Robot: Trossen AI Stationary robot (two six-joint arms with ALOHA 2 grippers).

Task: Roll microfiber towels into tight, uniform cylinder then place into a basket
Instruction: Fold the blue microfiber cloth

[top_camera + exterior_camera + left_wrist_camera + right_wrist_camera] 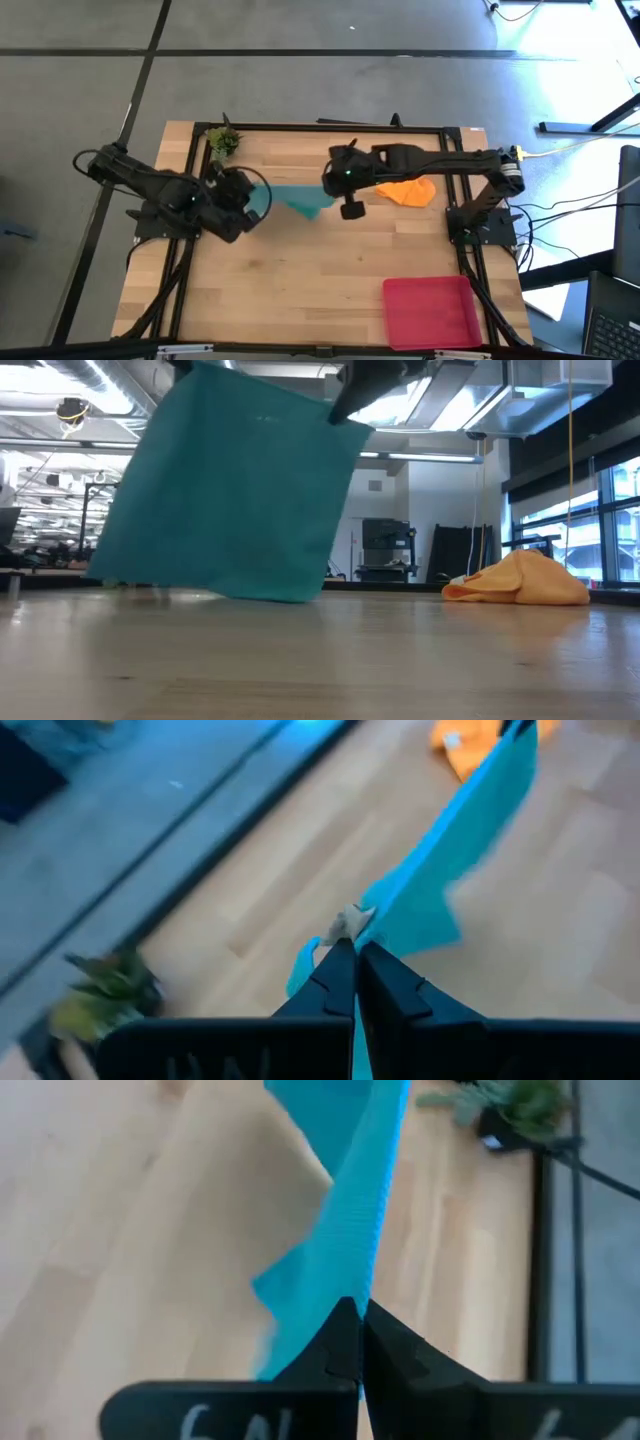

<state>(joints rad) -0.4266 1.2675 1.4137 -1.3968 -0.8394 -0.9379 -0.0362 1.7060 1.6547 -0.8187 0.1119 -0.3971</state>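
above the wooden table: teal cloth stretched between both grippers

at the table's left, you have the small green plant sprig [223, 139] near the far edge, and just in front of it the left gripper [356, 952] pinched tight on one corner of the soft teal blue-green microfiber towel [295, 200]. that towel hangs above the pale wooden table [300, 280] like a sheet, spanning to the middle, where your right gripper [358, 1312] is clamped on its other upper corner. the low view shows its bottom edge close to the boards; you can't tell whether it touches. further right, the crumpled bright orange microfiber towel [407, 191] lies in a heap on the table. at the near right corner sits the shallow rectangular red-pink basket [392, 315], well apart from both towels.
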